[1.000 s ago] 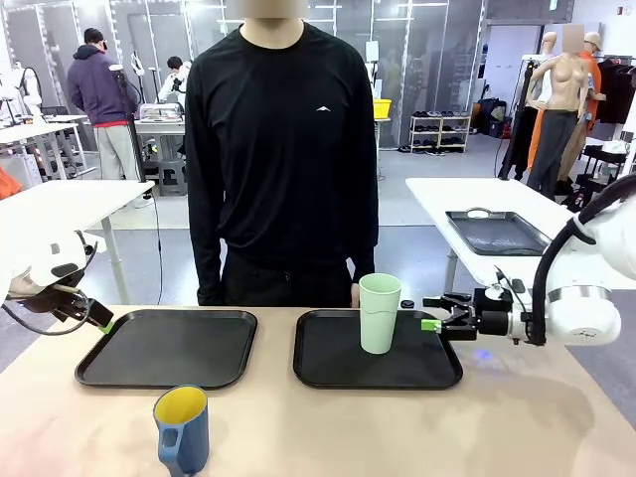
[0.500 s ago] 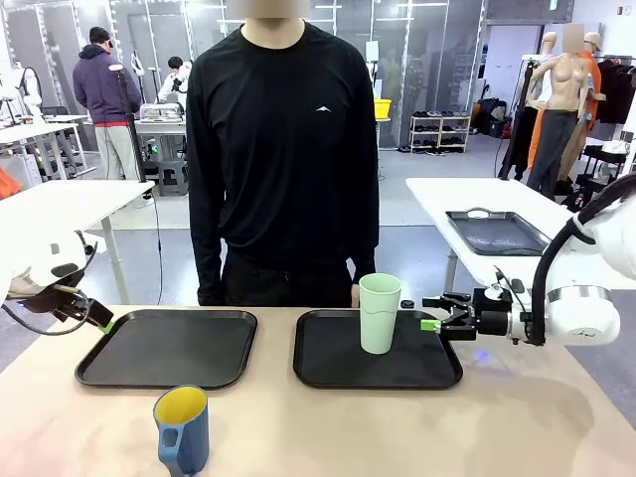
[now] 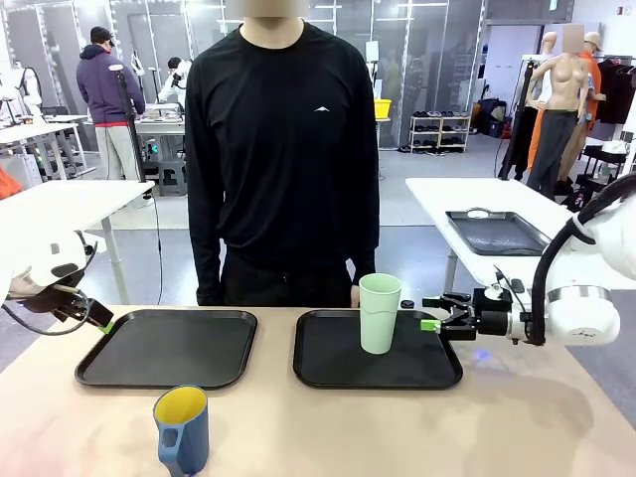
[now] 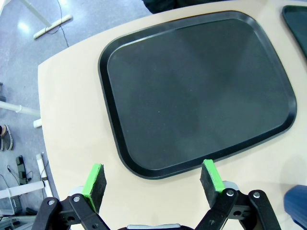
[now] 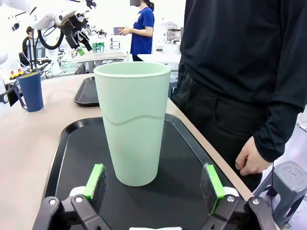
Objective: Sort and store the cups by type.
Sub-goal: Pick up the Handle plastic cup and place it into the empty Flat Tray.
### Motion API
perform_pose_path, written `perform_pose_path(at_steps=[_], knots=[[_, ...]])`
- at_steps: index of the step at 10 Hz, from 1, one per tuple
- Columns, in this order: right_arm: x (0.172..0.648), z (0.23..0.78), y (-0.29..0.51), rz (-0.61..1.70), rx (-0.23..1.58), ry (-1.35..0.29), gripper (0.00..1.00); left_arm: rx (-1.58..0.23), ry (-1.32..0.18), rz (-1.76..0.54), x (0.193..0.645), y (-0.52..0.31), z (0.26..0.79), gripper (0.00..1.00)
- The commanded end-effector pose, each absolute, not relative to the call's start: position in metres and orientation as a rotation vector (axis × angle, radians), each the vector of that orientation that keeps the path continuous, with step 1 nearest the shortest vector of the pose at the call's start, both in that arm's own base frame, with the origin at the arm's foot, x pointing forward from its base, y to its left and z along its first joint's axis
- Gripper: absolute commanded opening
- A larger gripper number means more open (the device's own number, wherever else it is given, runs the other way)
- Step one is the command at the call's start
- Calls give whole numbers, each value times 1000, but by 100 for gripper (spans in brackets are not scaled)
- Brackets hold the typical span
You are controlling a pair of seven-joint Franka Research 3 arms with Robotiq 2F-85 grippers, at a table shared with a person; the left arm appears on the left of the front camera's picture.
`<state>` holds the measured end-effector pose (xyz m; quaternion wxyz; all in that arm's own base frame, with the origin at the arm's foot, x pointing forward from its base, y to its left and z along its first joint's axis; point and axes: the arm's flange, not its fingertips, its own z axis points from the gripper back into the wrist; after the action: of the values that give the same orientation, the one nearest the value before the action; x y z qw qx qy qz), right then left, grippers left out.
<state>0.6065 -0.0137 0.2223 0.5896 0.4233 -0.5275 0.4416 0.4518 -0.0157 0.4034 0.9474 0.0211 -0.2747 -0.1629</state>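
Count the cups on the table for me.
2. The mint-green tumbler stands upright on the right tray, beside the open right gripper. The blue mug stands on the bare table, nearer the robot than the left tray. Nothing seems to hide another.

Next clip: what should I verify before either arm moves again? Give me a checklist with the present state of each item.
1. Tumbler upright on right tray: ok.
2. Right gripper open, apart from tumbler: ok.
3. Left gripper open, holding nothing: ok.
4. Mug stored on a tray: not ok, it stands on the table.
5. Left tray has room for the mug: ok.
6. Person's hand away from the tumbler: ok.
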Motion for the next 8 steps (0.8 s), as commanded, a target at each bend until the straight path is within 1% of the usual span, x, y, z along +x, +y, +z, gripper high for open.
perform_pose_path(at_steps=[1,4,5,6,7,8], knots=[[609,222,-12,1032,982,-1228,100,49,-560,-339,452,-13,404,100],[606,222,-14,1028,985,-1228,100,49,-560,-339,452,-13,404,100],[588,245,-18,1096,931,-1232,100,49,-560,-339,452,-13,404,100],[567,265,-25,1140,766,-1174,100,49,-560,-339,452,-13,404,100],[550,278,-29,1159,685,-1135,100,49,-560,-339,452,-13,404,100],[538,286,-31,1198,650,-1098,100,49,-560,-339,452,-13,404,100]])
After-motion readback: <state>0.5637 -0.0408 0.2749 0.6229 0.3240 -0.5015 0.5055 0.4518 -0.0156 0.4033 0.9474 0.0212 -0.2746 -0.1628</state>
